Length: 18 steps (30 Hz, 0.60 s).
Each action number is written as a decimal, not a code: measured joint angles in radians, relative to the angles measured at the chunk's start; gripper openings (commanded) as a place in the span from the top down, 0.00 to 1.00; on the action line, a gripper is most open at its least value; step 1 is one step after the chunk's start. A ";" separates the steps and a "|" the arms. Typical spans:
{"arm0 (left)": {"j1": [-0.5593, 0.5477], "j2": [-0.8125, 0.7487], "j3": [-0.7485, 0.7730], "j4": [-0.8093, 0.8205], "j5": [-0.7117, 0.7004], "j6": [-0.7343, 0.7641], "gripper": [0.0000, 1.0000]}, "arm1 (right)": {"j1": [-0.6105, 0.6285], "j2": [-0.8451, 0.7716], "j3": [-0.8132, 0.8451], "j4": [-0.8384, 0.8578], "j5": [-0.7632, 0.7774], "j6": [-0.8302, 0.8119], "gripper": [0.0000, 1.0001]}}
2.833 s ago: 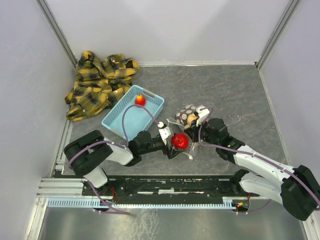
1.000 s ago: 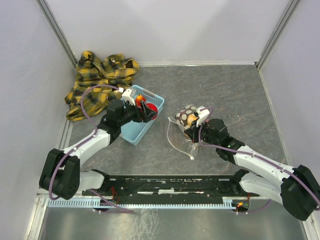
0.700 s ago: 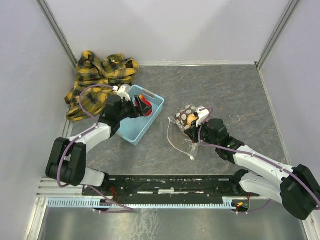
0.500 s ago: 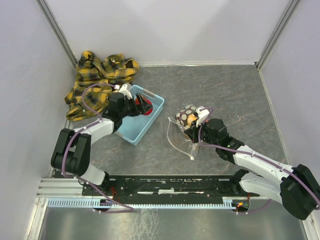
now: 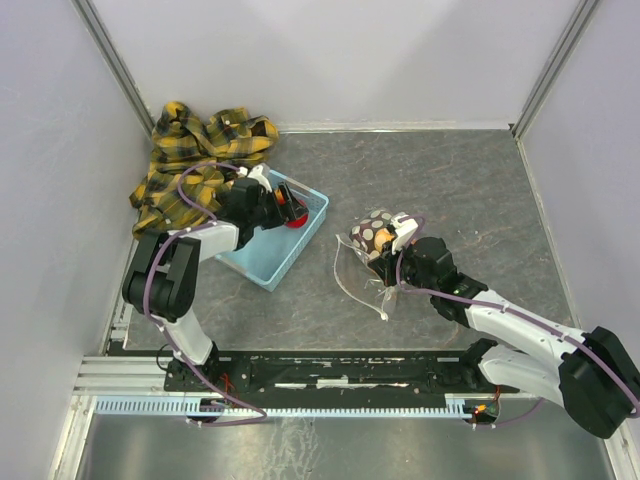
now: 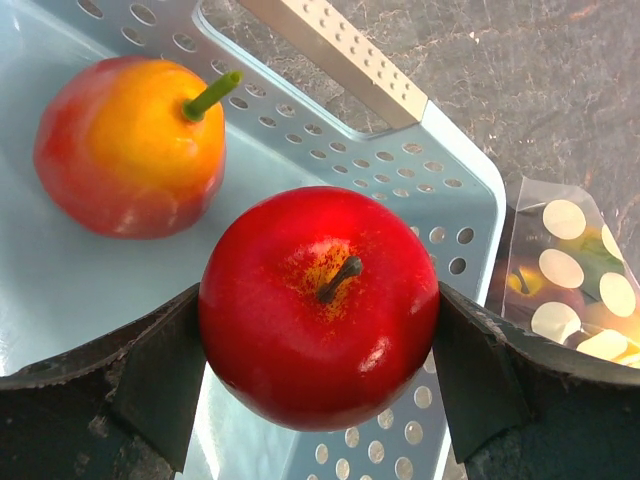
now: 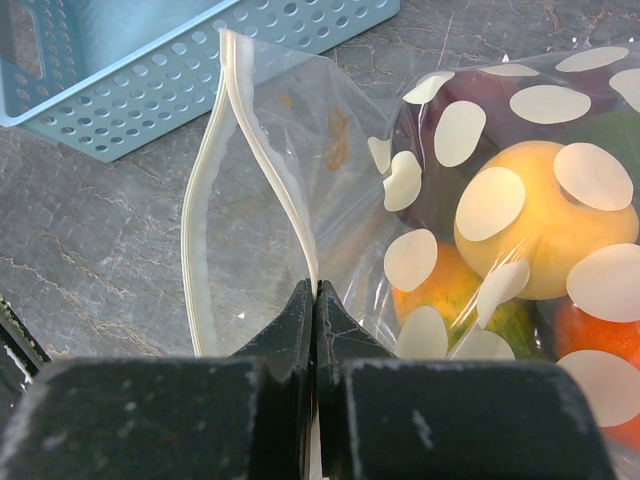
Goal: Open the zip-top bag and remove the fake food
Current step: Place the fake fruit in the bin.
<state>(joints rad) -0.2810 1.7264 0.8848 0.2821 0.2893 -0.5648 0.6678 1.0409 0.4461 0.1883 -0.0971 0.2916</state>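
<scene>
The grey marbled surface (image 5: 460,190) carries everything. At its far left corner lies a crumpled yellow-and-black plaid shirt (image 5: 195,165). Just beside the shirt sits the light blue slotted basket (image 5: 256,262). To the right of the basket, apart from it, the zip-top bag (image 5: 370,236) lies on the surface, clear with white oval dots. The 2 sides of its white zip strip (image 7: 203,230) stand parted. The right claw (image 7: 315,297) is clenched on 1 side of that strip. The fake food (image 7: 540,230) left inside the bag shows yellow, orange, green and dark maroon. The left claw (image 6: 320,370) hangs over the basket, grasping a red apple (image 6: 320,300) between its 2 fingers. Beside it, 1 red-and-yellow fruit (image 6: 130,145) with a green stem rests on the basket floor.
</scene>
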 measured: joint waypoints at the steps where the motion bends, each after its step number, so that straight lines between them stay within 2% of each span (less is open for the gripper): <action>1: 0.000 0.005 0.005 -0.001 -0.001 0.000 0.17 | 0.000 0.001 0.000 0.000 0.000 0.000 0.98; 6: 0.000 0.014 0.018 -0.005 -0.004 0.000 0.10 | 0.000 0.002 0.000 0.000 0.000 0.000 0.99; 7: 0.000 0.014 0.018 -0.005 -0.005 0.000 0.08 | 0.000 0.002 0.000 0.000 0.000 0.000 0.98; 8: 0.000 0.014 0.019 -0.005 -0.005 0.000 0.00 | 0.000 0.002 0.000 0.000 0.000 0.000 0.98; 18: 0.000 0.014 0.021 -0.005 -0.019 0.000 0.01 | 0.000 0.002 0.000 0.001 0.000 0.000 0.98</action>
<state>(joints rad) -0.2810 1.7401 0.9062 0.2775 0.2707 -0.5652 0.6678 1.0424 0.4461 0.1890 -0.0971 0.2916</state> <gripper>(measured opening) 0.991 0.024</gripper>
